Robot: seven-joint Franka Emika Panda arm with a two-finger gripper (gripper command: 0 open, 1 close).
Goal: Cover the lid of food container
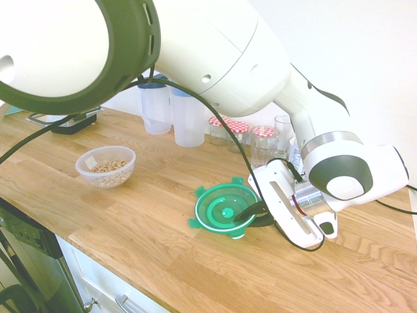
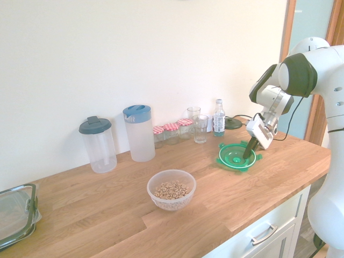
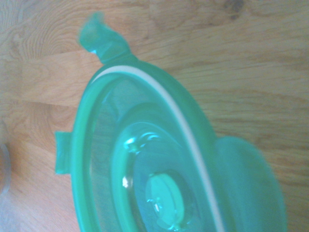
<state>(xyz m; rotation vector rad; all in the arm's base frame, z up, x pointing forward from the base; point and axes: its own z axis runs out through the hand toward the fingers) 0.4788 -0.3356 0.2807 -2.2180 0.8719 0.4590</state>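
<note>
Fingers (image 1: 249,218) are closed on the rim of the green lid (image 1: 210,207), well apart from the bowl (image 1: 104,178) on the bench (image 1: 141,229). Grip should be confirmed by a slow lift, with tilt minimised.

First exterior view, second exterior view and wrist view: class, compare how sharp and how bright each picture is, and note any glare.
First exterior view: bright, the white arm washed out against the pale wall; second exterior view: softly lit, pattern on the jar lids readable; wrist view: soft and blurred, small bright glints on the green lid.
</note>
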